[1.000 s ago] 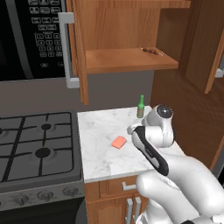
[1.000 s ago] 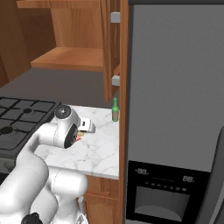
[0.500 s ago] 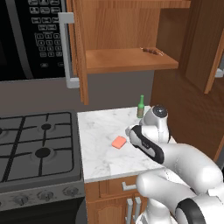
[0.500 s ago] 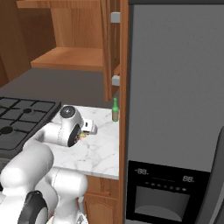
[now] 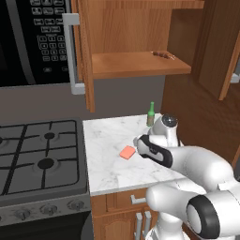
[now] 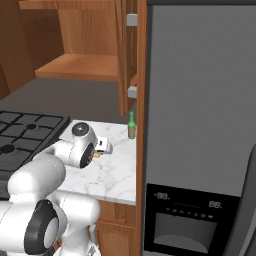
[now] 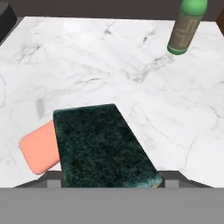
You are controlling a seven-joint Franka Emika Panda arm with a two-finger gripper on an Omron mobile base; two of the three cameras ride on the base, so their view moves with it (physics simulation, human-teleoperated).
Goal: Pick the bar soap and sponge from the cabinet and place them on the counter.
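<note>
- Dark green fills your hand view: the sponge (image 7: 103, 146) sits between the end effector (image 7: 109, 181) jaws, gripped across its width, low over the worktop (image 7: 109, 57).
- Over the last second the arm has reached forward and lower, away from the worktop's near side, so you are likely at the set-down.
- Bar soap (image 5: 127, 152) already lies on the marble, just beside the sponge.
- Your left base view shows the cabinet (image 5: 140, 63) shelf; the hand view shows the green bottle (image 7: 187, 26) up close.
</note>
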